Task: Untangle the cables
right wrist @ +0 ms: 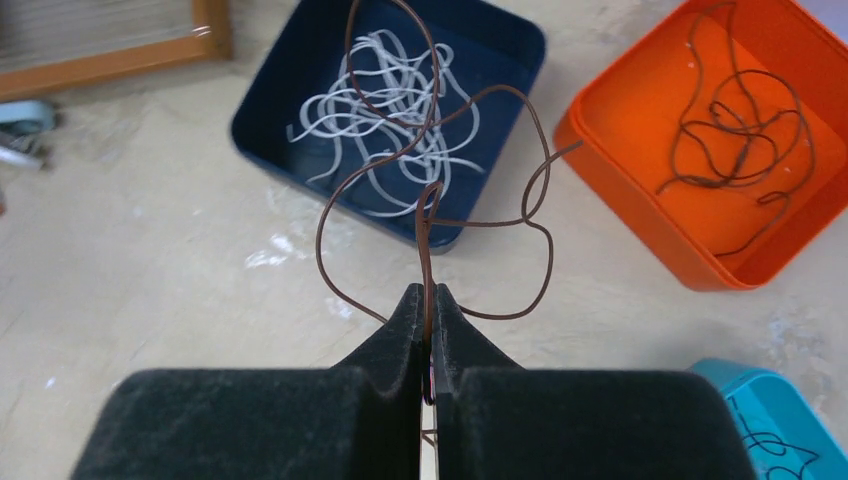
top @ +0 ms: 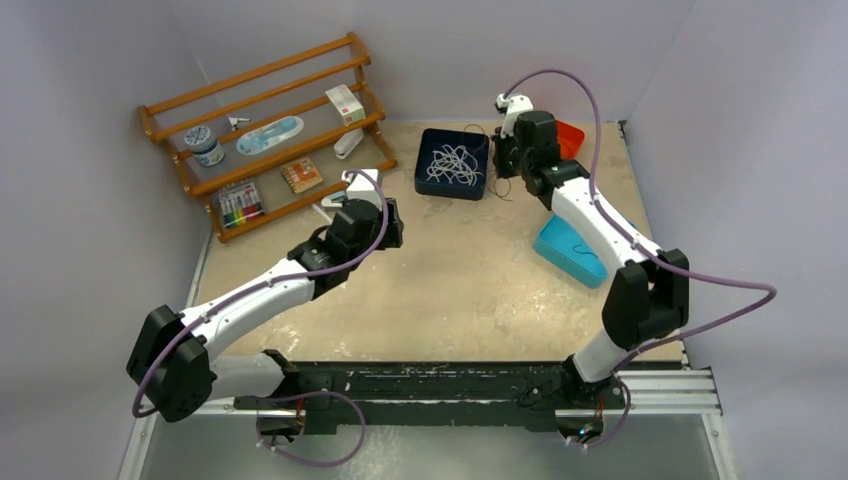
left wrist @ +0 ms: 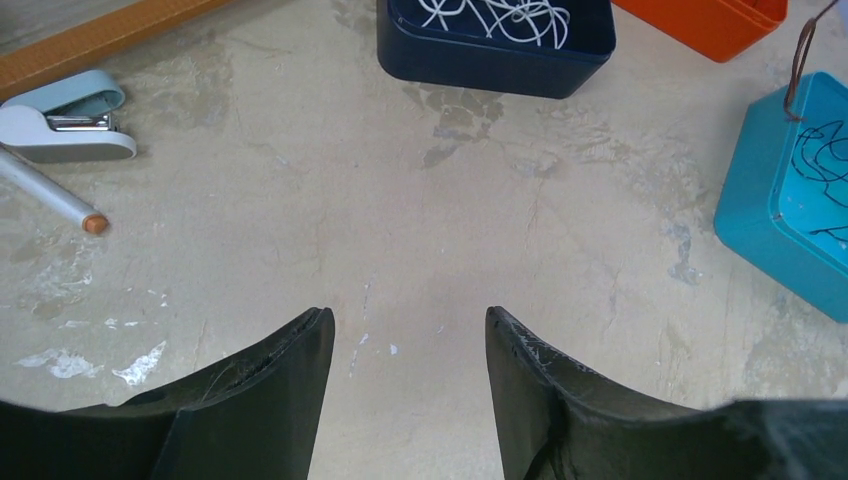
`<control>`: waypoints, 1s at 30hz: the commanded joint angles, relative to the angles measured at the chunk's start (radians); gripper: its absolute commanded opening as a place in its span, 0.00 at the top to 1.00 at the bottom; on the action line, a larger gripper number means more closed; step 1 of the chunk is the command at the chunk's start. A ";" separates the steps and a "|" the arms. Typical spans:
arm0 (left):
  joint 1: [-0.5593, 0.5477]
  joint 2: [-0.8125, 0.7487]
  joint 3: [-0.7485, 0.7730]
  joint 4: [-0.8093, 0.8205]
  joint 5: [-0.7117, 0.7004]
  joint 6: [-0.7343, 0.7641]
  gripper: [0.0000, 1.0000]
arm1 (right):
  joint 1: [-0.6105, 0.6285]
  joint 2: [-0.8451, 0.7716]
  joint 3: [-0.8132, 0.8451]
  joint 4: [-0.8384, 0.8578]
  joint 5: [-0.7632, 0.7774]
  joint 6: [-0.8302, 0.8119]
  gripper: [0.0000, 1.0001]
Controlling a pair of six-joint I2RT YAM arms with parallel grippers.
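Brown loopy cable [right wrist: 425, 250] in right pincer [right wrist: 430, 297]

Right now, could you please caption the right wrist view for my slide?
Right hand pinches a looped brown cable near navy bin and orange bin.

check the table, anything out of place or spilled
Nothing spilled: white cables sit in the navy bin, brown cables in the orange bin, black cables in the teal bin. Only a stapler and a pen lie loose on the table near the rack, and the right claw pinches one looping brown cable.
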 commanded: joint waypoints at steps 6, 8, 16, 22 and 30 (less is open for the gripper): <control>0.001 -0.054 -0.008 -0.076 0.012 0.048 0.43 | -0.129 0.155 0.213 -0.070 0.096 0.003 1.00; 0.002 -0.062 -0.005 -0.089 0.013 0.047 0.43 | -0.155 0.193 0.282 -0.110 0.108 -0.005 1.00; 0.002 -0.061 0.000 -0.098 0.057 0.043 0.43 | -0.245 0.387 0.531 -0.301 0.156 -0.042 1.00; 0.002 -0.052 0.006 -0.099 0.068 0.044 0.43 | -0.287 0.558 0.772 -0.397 0.195 -0.079 1.00; 0.002 -0.043 0.011 -0.102 0.049 0.047 0.43 | -0.316 0.785 1.104 -0.482 0.182 -0.140 1.00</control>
